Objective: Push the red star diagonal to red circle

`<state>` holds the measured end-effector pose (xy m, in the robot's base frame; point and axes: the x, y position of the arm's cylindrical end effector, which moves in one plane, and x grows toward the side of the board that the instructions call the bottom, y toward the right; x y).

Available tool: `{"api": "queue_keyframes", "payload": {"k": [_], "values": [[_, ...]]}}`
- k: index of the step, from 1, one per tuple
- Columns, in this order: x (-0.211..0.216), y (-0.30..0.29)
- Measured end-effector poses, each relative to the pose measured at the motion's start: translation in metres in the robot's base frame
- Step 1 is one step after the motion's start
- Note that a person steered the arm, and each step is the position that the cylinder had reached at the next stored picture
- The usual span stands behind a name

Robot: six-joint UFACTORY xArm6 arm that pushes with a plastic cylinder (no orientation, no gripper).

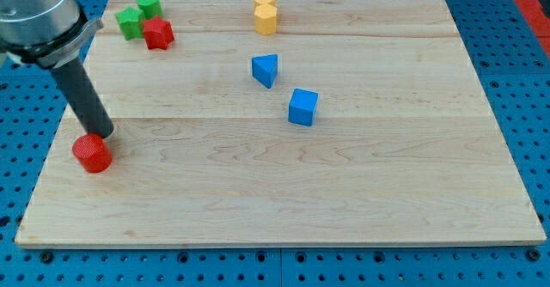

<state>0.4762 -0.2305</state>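
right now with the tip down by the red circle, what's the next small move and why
Probably slide my tip toward the view's top, to get behind the red star. My tip sits right at the red circle, near the board's left edge, while the star lies far up, pressed against the green blocks. Approaching from the star's top side would let me push it down toward the circle.

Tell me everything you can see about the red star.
The red star is a small, matte, solid-looking block with short blunt points, lying flat near the top left corner of the wooden board. It sits tight against the green star and green cylinder, apparently touching. My tip is far below it, beside the red circle.
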Motion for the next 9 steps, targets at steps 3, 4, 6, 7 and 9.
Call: {"api": "queue_keyframes", "payload": {"k": [3,4,6,7,9], "values": [[-0.129,0.088],[-0.185,0.132],[-0.236,0.029],[-0.183,0.023],[-0.178,0.035]]}}
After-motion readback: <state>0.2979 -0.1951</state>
